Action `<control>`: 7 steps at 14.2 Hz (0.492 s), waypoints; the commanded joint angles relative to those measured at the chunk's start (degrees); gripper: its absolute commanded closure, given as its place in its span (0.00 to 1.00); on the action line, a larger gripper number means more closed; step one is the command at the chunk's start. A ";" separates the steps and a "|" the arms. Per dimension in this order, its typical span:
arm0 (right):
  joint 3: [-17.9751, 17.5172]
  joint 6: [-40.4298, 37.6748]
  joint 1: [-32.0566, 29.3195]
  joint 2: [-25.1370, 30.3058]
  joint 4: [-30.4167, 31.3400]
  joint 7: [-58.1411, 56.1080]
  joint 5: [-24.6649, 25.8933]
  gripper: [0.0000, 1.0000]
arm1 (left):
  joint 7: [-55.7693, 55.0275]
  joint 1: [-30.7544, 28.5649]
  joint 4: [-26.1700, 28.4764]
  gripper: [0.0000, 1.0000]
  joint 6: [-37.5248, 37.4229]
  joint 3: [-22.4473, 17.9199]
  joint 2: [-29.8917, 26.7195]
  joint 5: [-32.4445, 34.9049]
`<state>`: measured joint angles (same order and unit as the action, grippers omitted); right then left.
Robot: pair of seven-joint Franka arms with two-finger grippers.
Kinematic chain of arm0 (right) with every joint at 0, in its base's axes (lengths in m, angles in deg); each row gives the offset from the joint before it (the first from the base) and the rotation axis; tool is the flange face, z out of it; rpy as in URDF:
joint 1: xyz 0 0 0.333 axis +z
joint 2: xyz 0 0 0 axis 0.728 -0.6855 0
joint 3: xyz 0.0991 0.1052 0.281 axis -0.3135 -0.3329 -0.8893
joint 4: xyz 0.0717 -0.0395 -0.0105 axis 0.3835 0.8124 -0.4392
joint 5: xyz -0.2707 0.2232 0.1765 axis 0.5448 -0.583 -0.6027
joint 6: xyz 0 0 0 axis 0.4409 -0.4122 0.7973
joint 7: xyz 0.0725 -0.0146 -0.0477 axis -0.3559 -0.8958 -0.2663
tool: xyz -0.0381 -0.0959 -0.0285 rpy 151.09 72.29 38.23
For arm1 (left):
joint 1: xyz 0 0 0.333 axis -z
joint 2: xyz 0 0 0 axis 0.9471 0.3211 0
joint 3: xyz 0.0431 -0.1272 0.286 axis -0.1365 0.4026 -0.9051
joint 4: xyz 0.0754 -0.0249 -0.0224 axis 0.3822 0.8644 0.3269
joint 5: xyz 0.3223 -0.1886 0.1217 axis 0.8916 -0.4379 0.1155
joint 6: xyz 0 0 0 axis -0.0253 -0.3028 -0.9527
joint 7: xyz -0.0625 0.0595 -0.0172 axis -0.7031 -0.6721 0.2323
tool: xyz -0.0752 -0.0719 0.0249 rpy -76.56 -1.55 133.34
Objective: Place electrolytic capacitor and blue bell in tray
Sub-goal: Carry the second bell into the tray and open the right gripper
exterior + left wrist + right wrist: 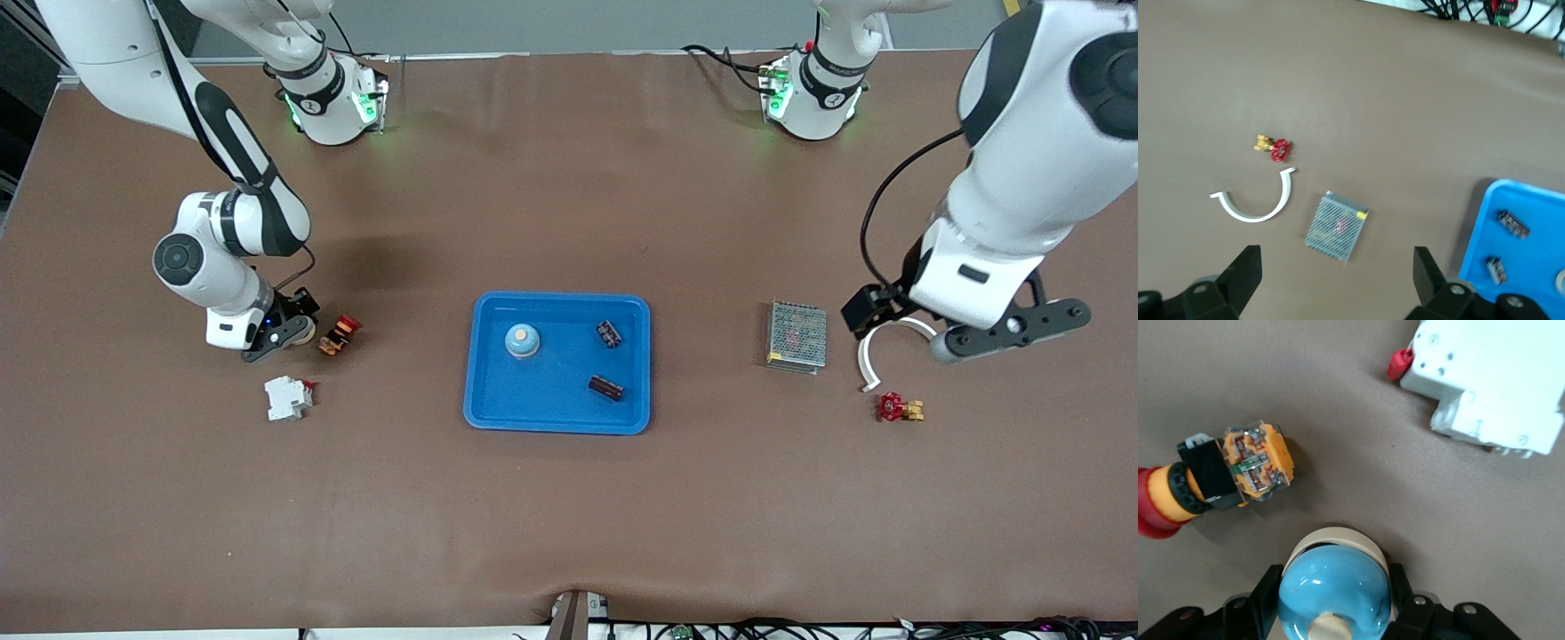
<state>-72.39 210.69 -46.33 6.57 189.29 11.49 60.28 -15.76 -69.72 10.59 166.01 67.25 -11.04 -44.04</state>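
1. The right gripper (pixel 1335 593) has its fingers (pixel 1263 590) clamped on a blue bell (pixel 1333 583), low over the desk (pixel 569 516) toward the right arm's end.
2. Just beside that bell lies a red and orange push button (pixel 1225 477). A white switch block (pixel 1485 383) sits near it, closer to the front camera.
3. The left gripper (pixel 1336 277) hangs with its fingers (pixel 1241 270) wide apart over the desk at the left arm's end, above a white curved clip (pixel 1258 207).
4. Near the clip are a red valve (pixel 1277 149) and a grey mesh box (pixel 1336 225).
5. The blue tray (pixel 498 413) sits mid-desk. It holds a second blue bell (pixel 522 340) and two dark capacitors (pixel 608 333) (pixel 605 388).
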 commanded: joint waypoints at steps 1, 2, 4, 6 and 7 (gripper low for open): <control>-0.34 -14.18 -0.30 4.20 -6.34 0.21 -0.10 0.54 | 6.36 1.26 5.40 0.00 -0.73 -3.98 -6.36 -1.52; -0.42 -21.30 -0.04 4.64 -10.82 0.30 -0.19 0.54 | 8.47 1.26 6.55 0.00 -0.91 -4.78 -8.03 -2.48; -0.60 -34.84 0.66 4.38 -21.88 2.48 -0.54 0.54 | 12.35 2.57 7.87 0.00 -2.40 -8.55 -10.68 -4.77; -0.51 -44.00 4.77 4.03 -30.77 10.10 -0.46 0.54 | 14.37 3.99 8.05 0.00 -4.23 -11.28 -12.26 -5.65; -0.51 -47.26 6.80 3.94 -34.38 15.28 -0.46 0.54 | 14.91 3.99 8.05 0.00 -4.94 -11.55 -12.79 -6.00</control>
<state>-72.87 169.65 -43.62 12.05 162.49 18.66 60.01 -2.75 -66.90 16.34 162.17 57.43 -20.97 -48.63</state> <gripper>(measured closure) 0.313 0.000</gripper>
